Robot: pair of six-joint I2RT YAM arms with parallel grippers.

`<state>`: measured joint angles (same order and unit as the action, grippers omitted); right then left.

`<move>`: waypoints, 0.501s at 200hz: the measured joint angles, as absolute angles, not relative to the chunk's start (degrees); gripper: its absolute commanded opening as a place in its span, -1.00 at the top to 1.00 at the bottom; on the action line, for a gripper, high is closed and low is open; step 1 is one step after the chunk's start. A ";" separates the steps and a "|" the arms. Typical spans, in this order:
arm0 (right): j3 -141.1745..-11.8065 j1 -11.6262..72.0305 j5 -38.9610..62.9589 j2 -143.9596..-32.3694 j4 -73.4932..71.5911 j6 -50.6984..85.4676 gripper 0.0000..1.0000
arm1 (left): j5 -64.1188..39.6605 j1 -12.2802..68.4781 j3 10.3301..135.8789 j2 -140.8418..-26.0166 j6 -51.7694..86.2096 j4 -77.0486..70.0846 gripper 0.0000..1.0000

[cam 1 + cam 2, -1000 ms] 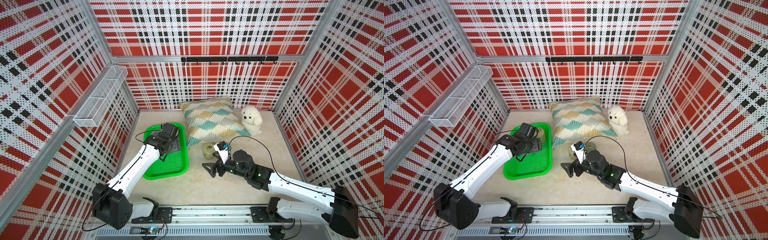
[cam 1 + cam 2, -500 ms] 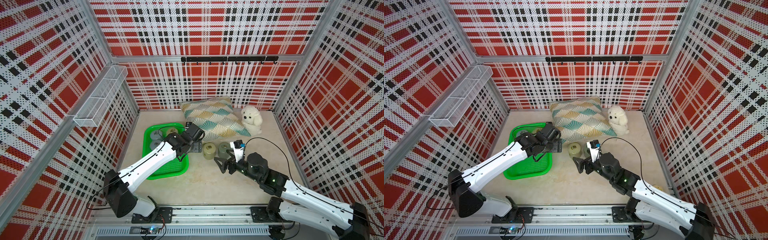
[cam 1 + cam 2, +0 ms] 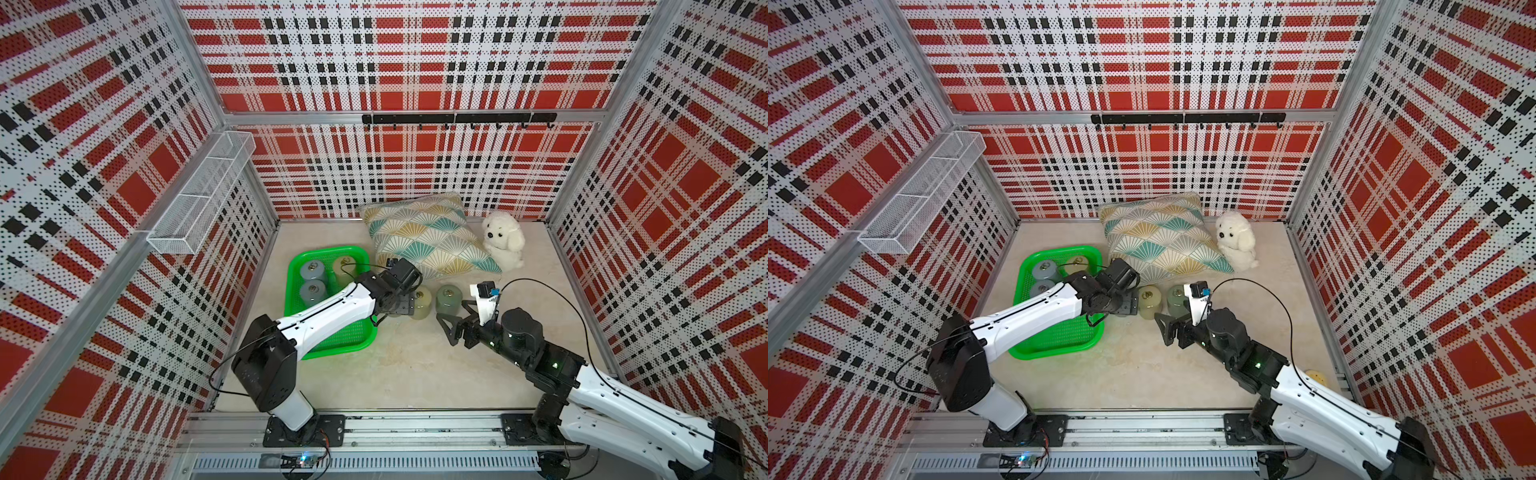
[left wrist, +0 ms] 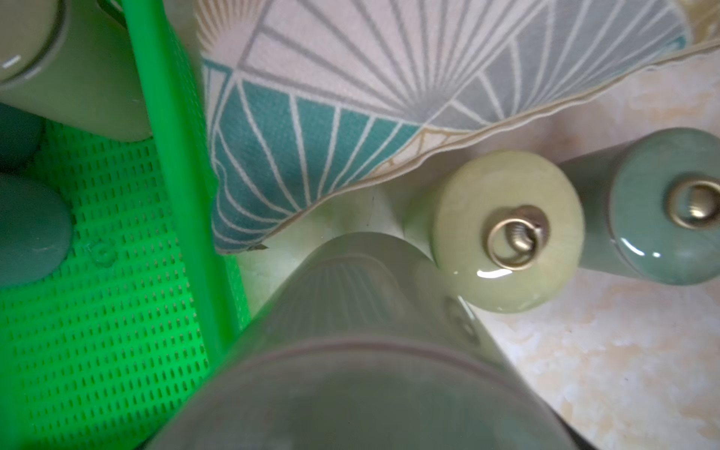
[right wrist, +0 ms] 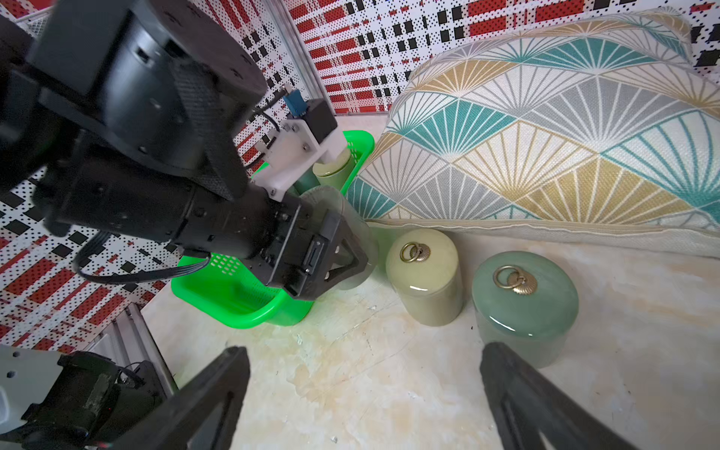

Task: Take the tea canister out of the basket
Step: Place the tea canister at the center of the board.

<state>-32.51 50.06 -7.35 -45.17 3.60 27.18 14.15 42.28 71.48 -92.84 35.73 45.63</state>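
Grips a tea canister (image 4: 370, 370) just outside the basket (image 3: 338, 350).
Clamps the left gripper (image 5: 348, 249) in a wide spread on the grey-green tea canister, just right of the basket's right wall, beside a pale green canister (image 3: 422, 301) at the near corner of the pillow (image 3: 428, 241). Holds the right gripper (image 5: 364, 350) wide open, empty, near a dark green canister (image 3: 449, 297).

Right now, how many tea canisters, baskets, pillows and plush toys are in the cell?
Tea canisters: 6 (3 in the basket, 2 on the table, 1 in the left gripper)
Basket: 1
Pillow: 1
Plush dog: 1
Total: 9
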 measured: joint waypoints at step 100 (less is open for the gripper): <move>-31.83 49.71 -6.39 -46.72 3.01 27.00 -1.00 | 12.14 39.86 70.00 -99.79 33.93 39.27 -0.36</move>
<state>-31.83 49.71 -6.39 -46.72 3.01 27.00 12.14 39.86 70.00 -99.79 33.93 39.27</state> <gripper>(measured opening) 0.999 0.860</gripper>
